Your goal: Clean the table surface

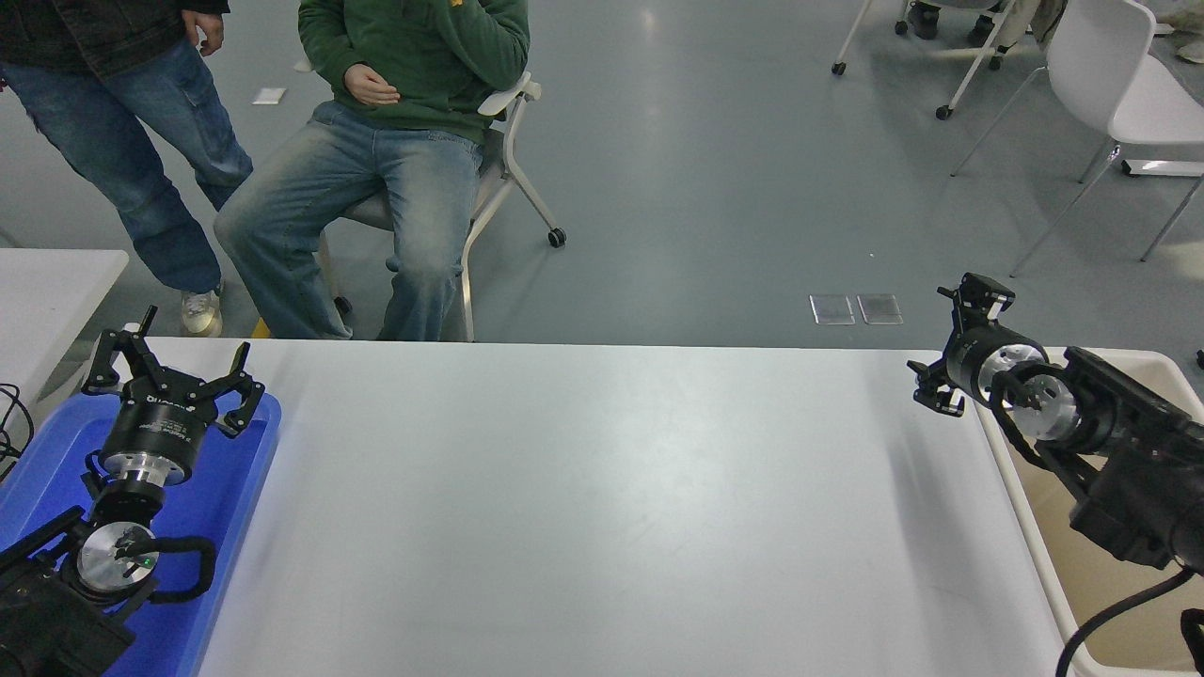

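The matte-white table surface [602, 508] lies flat, spanning the foreground.

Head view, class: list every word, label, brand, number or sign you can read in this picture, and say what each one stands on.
Nothing can be read for certain.
Left gripper: pale print on its black collar, too small and blurred to quote.
Right gripper: no print shows.
Table surface, blue tray, cream bin: no text.
Yellow patch on the seated person's green top: cut off, unreadable.

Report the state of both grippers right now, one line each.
Left black gripper: open, holding nothing, above the blue plastic tray.
Right black gripper: open, holding nothing, at the right edge of the matte-white tabletop.
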### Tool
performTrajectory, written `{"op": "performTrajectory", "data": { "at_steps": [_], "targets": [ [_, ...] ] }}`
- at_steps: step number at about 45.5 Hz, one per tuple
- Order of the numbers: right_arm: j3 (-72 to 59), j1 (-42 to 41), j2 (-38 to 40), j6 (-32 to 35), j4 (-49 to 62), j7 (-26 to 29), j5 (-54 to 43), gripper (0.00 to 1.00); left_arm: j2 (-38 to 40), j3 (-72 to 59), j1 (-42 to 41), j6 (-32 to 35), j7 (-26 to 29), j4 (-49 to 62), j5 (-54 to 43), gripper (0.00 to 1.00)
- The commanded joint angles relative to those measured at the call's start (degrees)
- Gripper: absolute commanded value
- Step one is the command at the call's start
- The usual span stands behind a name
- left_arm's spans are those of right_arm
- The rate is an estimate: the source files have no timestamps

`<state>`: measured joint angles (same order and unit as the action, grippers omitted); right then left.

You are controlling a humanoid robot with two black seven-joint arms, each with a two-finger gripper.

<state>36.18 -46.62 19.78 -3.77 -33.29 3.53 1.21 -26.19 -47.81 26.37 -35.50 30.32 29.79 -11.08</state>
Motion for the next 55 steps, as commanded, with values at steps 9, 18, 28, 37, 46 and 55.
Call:
{"op": "performTrajectory", "data": {
  "at_steps": [9,18,28,37,46,55],
  "targets": [
    [9.7,4.2,-7.7,11.0,-0.9,0.0,10.8,1.00,0.0,0.0,0.0,0.0,0.0,0.0,0.0,1.00],
    [13.6,6.4,-12.0,13.3,-0.8,0.0,10.8,1.00,0.0,0.0,0.0,0.0,0.0,0.0,0.0,1.00],
    [15.2,7.0,-13.5,15.9,-0.9,0.0,10.8,1.00,0.0,0.0,0.0,0.0,0.0,0.0,0.0,1.00],
    [15.0,6.9,-13.4,16.1,-1.1,0.0,10.0,1.00,0.0,0.0,0.0,0.0,0.0,0.0,0.0,1.00],
    [14.2,7.0,-13.1,16.1,-1.2,-0.3,6.0,1.00,0.0,0.0,0.0,0.0,0.0,0.0,0.0,1.00],
    [14.2,7.0,-13.0,16.3,-1.3,-6.5,-3.3,1.00,0.0,0.0,0.0,0.0,0.0,0.0,0.0,1.00]
  ]
}}
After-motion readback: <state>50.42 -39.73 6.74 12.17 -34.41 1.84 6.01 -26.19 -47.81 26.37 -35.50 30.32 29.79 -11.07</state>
